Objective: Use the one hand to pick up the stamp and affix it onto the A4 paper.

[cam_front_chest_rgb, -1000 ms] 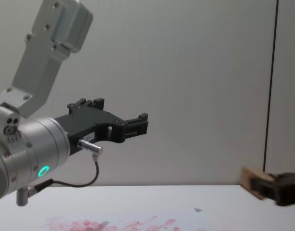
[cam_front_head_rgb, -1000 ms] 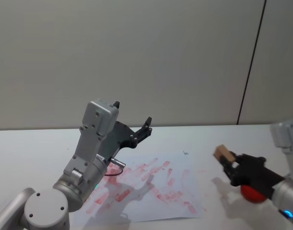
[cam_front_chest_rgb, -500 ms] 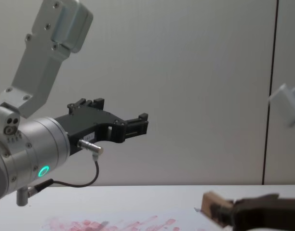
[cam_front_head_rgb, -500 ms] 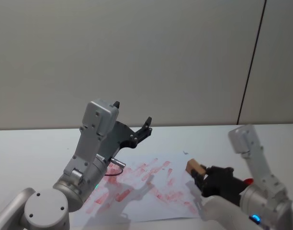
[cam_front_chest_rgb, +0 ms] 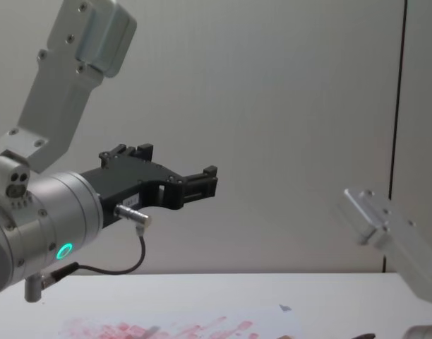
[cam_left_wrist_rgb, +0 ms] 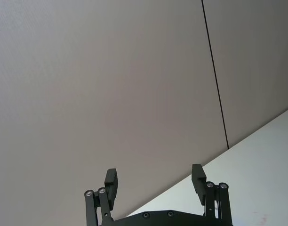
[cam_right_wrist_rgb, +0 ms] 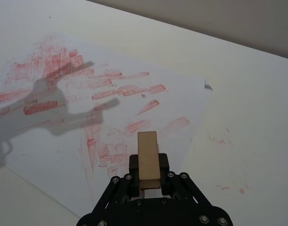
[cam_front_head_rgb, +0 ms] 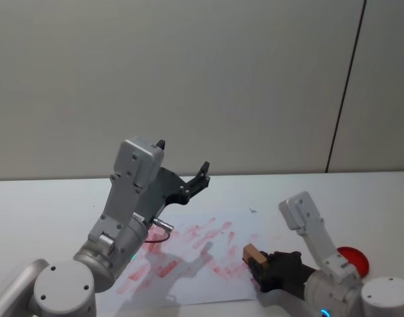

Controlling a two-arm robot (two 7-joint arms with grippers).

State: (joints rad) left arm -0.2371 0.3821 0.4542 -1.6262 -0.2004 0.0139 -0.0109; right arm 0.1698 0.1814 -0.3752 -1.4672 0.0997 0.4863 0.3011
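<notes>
Stamp (cam_right_wrist_rgb: 148, 157), a light-brown wooden block, was clamped between the black fingers (cam_right_wrist_rgb: 163, 164) of the right tool (cam_front_head_rgb: 258, 263), with its long body projecting forward beyond them. It was positioned over the near right portion of the A4 paper (cam_front_head_rgb: 195, 285), above the red ink marks; contact with the sheet could not be determined. The paper was laid flat on the white table (cam_front_head_rgb: 43, 205). The left tool (cam_left_wrist_rgb: 154, 173) was raised above the table at the left of the paper, with fingers spread apart and nothing gripped. A red round object (cam_front_head_rgb: 354, 259) was located on the table beside the right arm.
</notes>
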